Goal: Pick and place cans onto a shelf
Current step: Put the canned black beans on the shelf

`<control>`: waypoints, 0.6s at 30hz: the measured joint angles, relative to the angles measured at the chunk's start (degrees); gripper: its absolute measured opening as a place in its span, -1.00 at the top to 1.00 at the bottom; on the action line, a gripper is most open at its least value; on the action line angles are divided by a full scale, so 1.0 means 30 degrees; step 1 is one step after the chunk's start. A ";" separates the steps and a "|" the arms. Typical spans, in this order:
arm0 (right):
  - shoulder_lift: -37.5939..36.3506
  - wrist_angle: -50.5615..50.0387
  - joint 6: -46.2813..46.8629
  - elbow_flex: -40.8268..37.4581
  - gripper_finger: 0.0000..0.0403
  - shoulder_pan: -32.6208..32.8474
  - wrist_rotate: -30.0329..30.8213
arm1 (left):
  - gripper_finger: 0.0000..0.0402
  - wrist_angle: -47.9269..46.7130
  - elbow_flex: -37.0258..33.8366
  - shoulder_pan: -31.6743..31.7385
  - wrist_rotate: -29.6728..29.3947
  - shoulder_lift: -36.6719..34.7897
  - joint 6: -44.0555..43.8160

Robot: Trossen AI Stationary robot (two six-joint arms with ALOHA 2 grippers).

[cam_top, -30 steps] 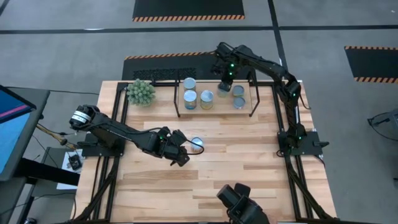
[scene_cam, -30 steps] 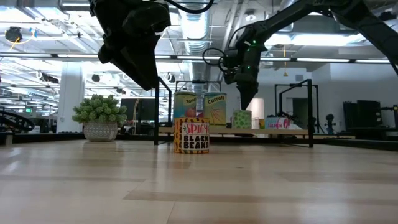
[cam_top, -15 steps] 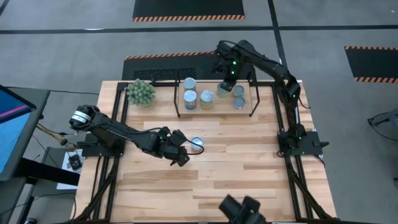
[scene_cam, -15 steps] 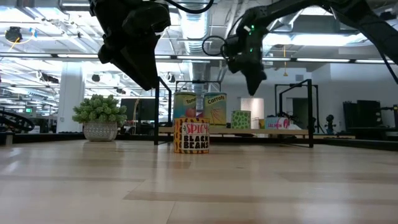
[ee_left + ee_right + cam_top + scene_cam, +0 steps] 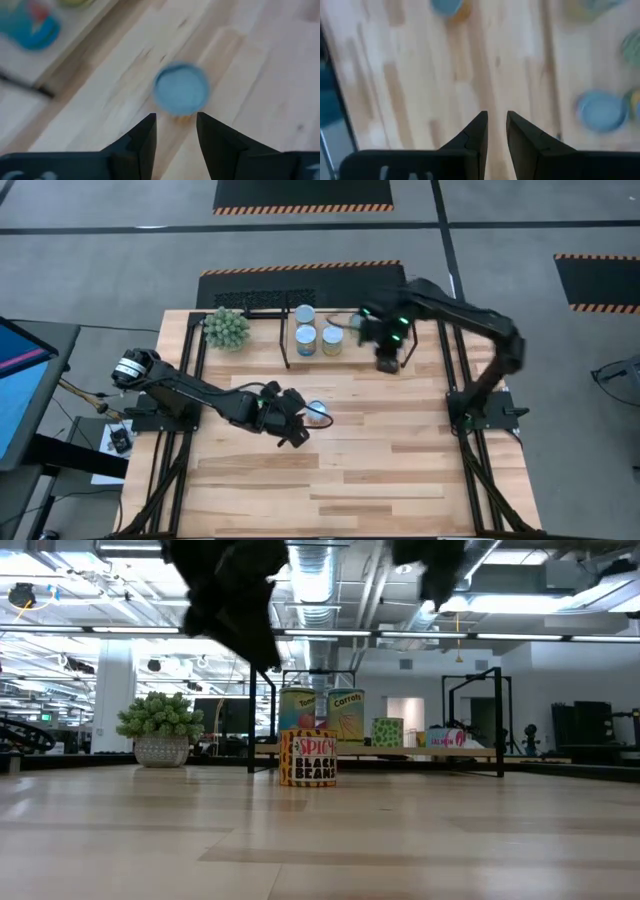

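One can (image 5: 317, 412) with a shiny blue top stands upright on its base on the table's middle; its "Black Beans" label shows in the low view (image 5: 308, 757). My left gripper (image 5: 304, 423) hangs open just left of it; the can lies ahead of its fingers in the left wrist view (image 5: 181, 92). The shelf (image 5: 349, 354) stands at the far side with cans (image 5: 305, 337) on its board; my right arm covers its right part. My right gripper (image 5: 386, 361) hangs over the shelf's near edge, narrowly open and empty.
A green spiky plant in a pot (image 5: 227, 328) stands at the far left, next to the shelf. Black frame rails run along the table's left and right edges. Bare wood lies on the near half of the table (image 5: 340, 480).
My right gripper has risen from the cans on the shelf and swung toward the table's near edge and a little right, now over the shelf's near rail. My left gripper has shifted a little toward the can on the table. The cans have stayed put.
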 joint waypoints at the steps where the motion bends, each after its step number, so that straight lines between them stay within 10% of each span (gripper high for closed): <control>1: -0.0875 0.0107 0.0228 -0.0814 0.54 0.0426 0.0000 | 0.36 0.0691 0.0000 0.0056 0.0122 0.0000 0.0956; 10: -0.8628 0.3239 0.7807 -0.8988 0.54 0.3841 0.1926 | 0.36 -0.0627 0.0015 0.0701 0.5130 0.0035 0.4156; 18: -1.1998 0.5213 1.3073 -1.2625 0.54 0.5709 0.4476 | 0.36 -0.0466 0.0010 0.0577 0.4916 0.3155 0.3457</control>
